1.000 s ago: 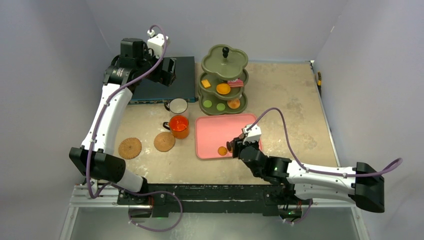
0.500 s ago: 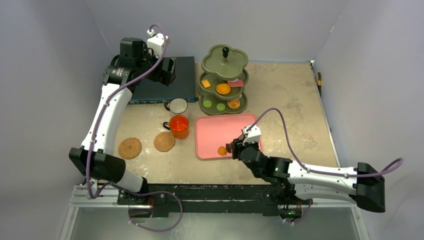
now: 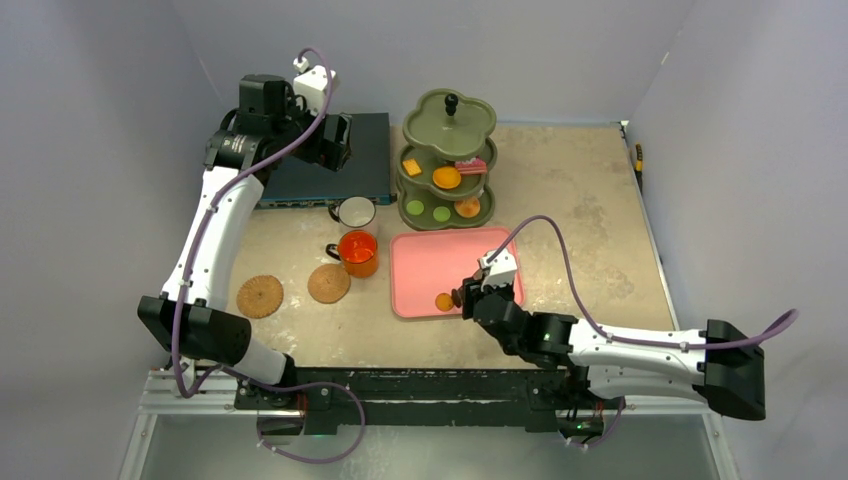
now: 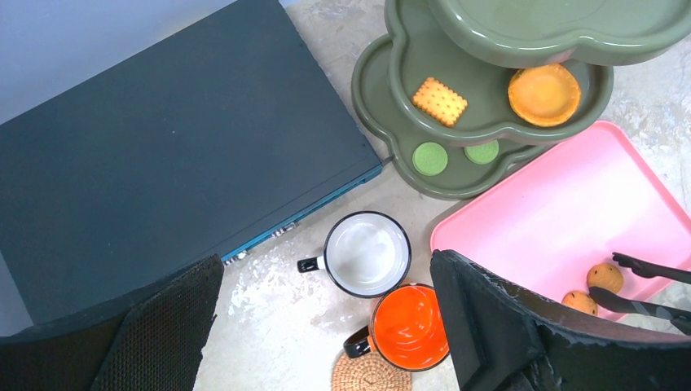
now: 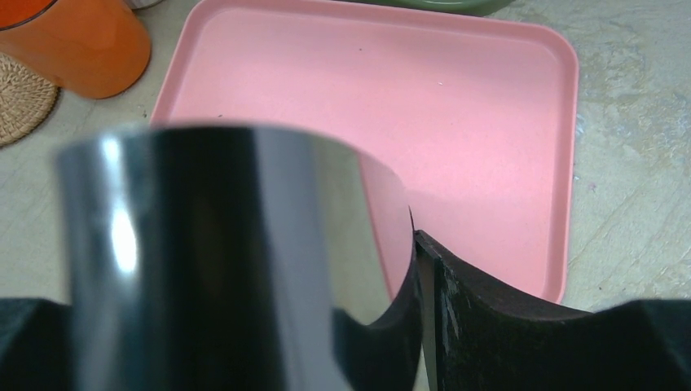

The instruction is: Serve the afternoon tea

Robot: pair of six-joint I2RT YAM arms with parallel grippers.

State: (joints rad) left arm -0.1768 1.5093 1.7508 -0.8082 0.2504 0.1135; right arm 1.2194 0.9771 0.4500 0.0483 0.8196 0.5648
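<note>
Two biscuits (image 4: 605, 277) on pink tray (image 4: 530, 228), near edge.
Held: tongs (image 4: 652, 269), clamped in right gripper (image 3: 468, 296), tips flanking one biscuit; left gripper (image 3: 340, 143) wide open, empty, above blue box (image 4: 163, 147); stand (image 3: 430, 115) at tray's far side.

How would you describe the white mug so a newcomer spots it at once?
Find the olive-green three-tier stand at the back of the table, then the flat dark-blue rectangular box to its left. At the box's near edge stands the white mug with a dark rim and handle. Its neighbour just in front is the orange mug; this one is pale and empty inside.
</note>
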